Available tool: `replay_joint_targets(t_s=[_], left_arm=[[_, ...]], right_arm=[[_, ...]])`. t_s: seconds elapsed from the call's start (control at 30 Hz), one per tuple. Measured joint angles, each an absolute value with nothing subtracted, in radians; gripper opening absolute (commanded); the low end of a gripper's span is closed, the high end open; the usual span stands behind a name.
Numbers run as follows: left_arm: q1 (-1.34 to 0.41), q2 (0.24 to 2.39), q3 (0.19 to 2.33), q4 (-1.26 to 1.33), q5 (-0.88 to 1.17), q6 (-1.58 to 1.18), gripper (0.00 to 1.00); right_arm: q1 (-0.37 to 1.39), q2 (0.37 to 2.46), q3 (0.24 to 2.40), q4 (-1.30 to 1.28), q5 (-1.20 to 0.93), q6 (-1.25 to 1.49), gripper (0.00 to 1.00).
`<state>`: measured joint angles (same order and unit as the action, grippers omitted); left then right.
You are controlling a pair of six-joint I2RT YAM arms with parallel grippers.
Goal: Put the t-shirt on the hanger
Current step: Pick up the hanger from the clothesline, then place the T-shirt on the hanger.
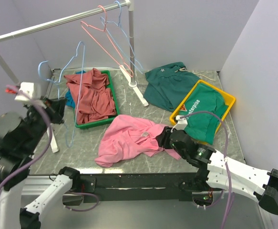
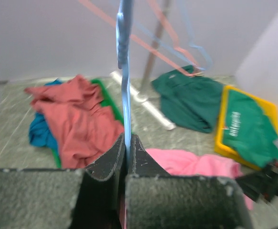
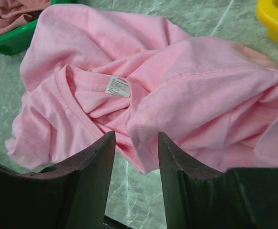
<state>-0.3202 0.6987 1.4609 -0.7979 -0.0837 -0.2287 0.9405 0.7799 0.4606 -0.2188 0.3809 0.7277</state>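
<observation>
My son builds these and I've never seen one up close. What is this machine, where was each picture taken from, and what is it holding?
These are two robot arms bolted at the near edge of a table. The overhead picture looks down from behind them. The other two come from a camera on each wrist, so that arm's own dark fingers show at the bottom.

The left gripper is shut on a thin light-blue wire hanger. The right gripper stands open over a fold of the pink t-shirt, gripping nothing.

Also on the table are a brick-red shirt in a green tray, a green shirt in a yellow tray, another green garment, and a rail with spare hangers.
</observation>
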Motion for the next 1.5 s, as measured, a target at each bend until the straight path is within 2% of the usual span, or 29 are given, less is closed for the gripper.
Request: replay_joint_targets(t_s=[0.17,0.3,0.43,0.73,0.9,1.13,1.23,1.43,1.5], left_arm=[[-0.32,0.681,1.514,-0.799,0.104,-0.202,0.01],[-0.326,0.755,1.516,-0.797,0.269,-0.179,0.01],[-0.424,0.849,1.498,-0.805,0.312,-0.173,0.01],[-0.929,0.995,1.489,-0.904,0.03,-0.148,0.01],[-1.022,0.979,1.436,-0.97,-0.12,-0.16,0.01],[-1.058,0.939,1.378,-1.084,-0.133,-0.183,0.01],[-1.079,0.948,1.37,-1.105,-0.104,-0.183,0.01],[-1.11,0.989,1.367,-1.113,-0.06,-0.181,0.01],[-1.127,1.018,1.367,-1.113,-0.056,-0.181,0.01]], right_arm=[[0.941,0.765,0.482,-0.256,0.419,0.728,0.55],[0.94,0.737,0.484,-0.27,0.439,0.736,0.55],[0.94,0.731,0.484,-0.272,0.446,0.739,0.55],[0.954,0.736,0.472,-0.266,0.422,0.722,0.55],[0.994,0.758,0.45,-0.261,0.419,0.715,0.55],[1.032,0.857,0.45,-0.248,0.44,0.713,0.53],[1.034,0.896,0.454,-0.264,0.472,0.721,0.43],[1.034,0.944,0.501,-0.319,0.55,0.734,0.1],[1.034,0.945,0.521,-0.329,0.567,0.734,0.05]])
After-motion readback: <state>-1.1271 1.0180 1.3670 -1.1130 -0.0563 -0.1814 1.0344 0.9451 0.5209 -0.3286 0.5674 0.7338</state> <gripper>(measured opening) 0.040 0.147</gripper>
